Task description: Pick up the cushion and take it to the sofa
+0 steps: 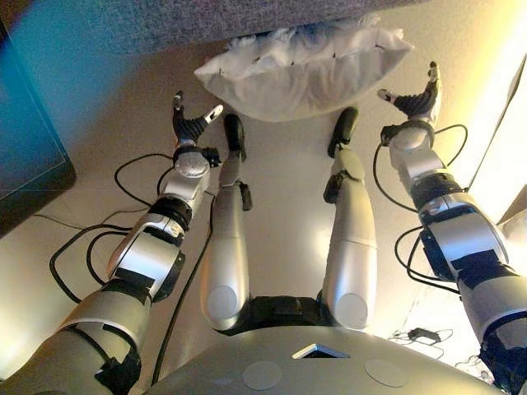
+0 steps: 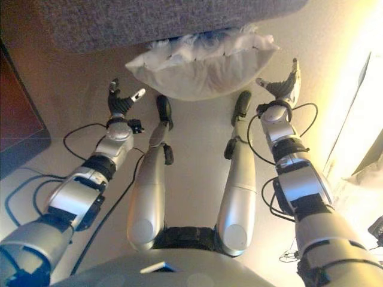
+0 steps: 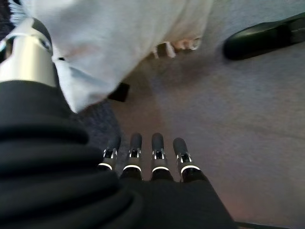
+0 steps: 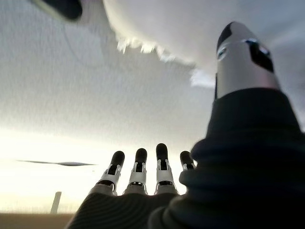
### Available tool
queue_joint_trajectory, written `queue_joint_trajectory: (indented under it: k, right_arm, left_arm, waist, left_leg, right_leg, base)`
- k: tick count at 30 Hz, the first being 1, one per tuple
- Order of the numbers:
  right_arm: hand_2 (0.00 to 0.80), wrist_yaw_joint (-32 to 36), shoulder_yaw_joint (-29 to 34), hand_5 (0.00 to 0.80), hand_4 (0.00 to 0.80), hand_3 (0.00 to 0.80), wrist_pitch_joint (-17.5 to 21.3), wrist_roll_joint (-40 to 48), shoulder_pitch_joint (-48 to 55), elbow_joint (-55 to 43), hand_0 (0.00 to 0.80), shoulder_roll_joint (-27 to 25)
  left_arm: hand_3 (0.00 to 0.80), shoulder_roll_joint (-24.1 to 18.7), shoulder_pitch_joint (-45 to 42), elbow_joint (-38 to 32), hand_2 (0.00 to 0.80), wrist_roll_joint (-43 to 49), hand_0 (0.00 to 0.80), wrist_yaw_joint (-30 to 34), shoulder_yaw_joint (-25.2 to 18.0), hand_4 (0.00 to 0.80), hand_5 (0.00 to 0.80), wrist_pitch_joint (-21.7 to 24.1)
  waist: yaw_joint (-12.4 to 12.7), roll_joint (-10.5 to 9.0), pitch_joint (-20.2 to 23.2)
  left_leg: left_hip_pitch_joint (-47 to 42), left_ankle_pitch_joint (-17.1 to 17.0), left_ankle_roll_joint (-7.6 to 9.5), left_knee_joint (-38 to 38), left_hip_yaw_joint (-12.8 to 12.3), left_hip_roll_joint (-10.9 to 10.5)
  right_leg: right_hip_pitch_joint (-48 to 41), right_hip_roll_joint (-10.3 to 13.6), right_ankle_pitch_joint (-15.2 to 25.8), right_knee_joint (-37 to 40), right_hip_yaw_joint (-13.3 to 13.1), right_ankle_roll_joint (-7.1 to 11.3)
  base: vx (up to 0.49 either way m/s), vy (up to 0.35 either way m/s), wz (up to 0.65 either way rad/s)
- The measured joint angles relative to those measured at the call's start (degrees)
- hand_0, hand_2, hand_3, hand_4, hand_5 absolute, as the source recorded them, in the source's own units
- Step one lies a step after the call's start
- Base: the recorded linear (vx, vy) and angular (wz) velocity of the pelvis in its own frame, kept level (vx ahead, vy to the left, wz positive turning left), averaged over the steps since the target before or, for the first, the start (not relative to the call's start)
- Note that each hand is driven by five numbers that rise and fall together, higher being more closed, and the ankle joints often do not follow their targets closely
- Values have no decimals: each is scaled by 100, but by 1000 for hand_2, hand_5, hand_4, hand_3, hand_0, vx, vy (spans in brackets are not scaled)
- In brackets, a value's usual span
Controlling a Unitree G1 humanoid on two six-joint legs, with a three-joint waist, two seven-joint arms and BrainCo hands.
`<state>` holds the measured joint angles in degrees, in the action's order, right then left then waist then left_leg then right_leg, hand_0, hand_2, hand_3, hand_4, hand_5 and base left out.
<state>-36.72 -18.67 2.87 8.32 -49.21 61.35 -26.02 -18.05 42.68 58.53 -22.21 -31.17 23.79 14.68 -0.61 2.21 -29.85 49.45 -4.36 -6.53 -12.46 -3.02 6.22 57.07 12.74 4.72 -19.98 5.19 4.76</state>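
On pale floor, plump white fabric cushion [image 1: 306, 72] against grey sofa [image 1: 206, 20], left hand [image 1: 191, 122] and right hand [image 1: 420, 97] open, empty, flanking; uneven squeeze risks slip.

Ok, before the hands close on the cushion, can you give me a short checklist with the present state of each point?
1. Cushion in view, on the floor against the grey sofa: ok.
2. Left hand open, fingers straight: ok.
3. Right hand open, fingers straight: ok.
4. Hands placed on both sides of the cushion, one at each end: ok.
5. Hands touching the cushion: not ok, both show a gap to it.
6. Floor between hands and cushion free of other things: ok in the eye views; under the cushion, cannot tell.
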Motion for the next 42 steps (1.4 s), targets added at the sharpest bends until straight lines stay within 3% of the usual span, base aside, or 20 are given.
queue_joint_trajectory:
  k: [5,10,12,19,27,33,36,42]
  right_arm:
    - [0,-1,-8,0,0,0,788,-147,286,-262,0,-228]
    - [0,-57,-251,0,0,0,712,-139,452,-1870,0,-373]
    - [0,0,-249,0,0,0,702,-108,436,-2080,0,-427]
    - [0,633,-250,0,0,0,732,68,428,-2080,0,-436]
    - [0,2081,-426,0,0,0,1094,608,42,-2077,0,-536]
    - [0,2776,-446,0,0,0,1184,1310,-176,-2232,0,-800]
    - [0,2921,-607,0,0,0,1222,1646,-526,-2024,0,-806]
    - [0,2965,-630,0,0,0,1395,2586,-809,-2010,0,-584]
  left_arm:
    - [0,-259,172,-243,0,-7,0,9,87,0,0,158]
    - [0,-446,254,-1016,0,40,0,-17,114,0,0,73]
    - [0,-451,318,-1203,0,104,0,-54,157,0,0,18]
    - [0,-556,327,-1385,0,-166,0,-114,151,0,0,-84]
    - [0,-591,366,-1521,0,-641,0,532,68,0,0,-36]
    - [0,-718,408,-1703,0,-966,0,833,77,0,0,-80]
    - [0,-849,887,-1120,0,-1512,0,1204,205,0,0,-427]
    - [0,-540,971,-1210,0,-1587,0,901,210,0,0,140]
  waist:
    - [-29,-2,-1]
    - [-197,-8,-1]
    - [-188,-18,-7]
    - [-158,-21,-8]
    - [-76,-22,-9]
    - [36,-22,-9]
    - [14,-22,-8]
    - [41,-22,-8]
  left_leg:
    - [406,28,-34,-172,-4,44]
    - [887,44,-56,-321,6,76]
    - [1065,63,-81,-411,10,116]
    - [1529,99,-131,-645,150,121]
    - [2072,104,-138,-846,362,31]
    - [2374,76,-167,-929,518,-17]
    - [2439,75,-165,-1010,532,-54]
    - [2724,65,-179,-1049,638,-65]
  right_leg:
    - [411,-75,40,-62,-97,-37]
    - [882,-128,135,-81,-182,-72]
    - [1037,-158,160,-94,-190,-86]
    - [1472,-158,126,-331,-180,-125]
    - [1955,-66,32,-607,-135,-107]
    - [2142,-26,7,-683,-70,-105]
    - [2206,31,-49,-814,-67,-89]
    - [2444,42,-83,-875,26,-114]
  base:
    - [7,-12,-7]
    - [-9,-3,-9]
    - [-6,-7,-7]
    - [-10,-19,2]
    - [-26,-6,12]
    - [-20,35,11]
    - [-47,33,12]
    - [-33,-20,5]
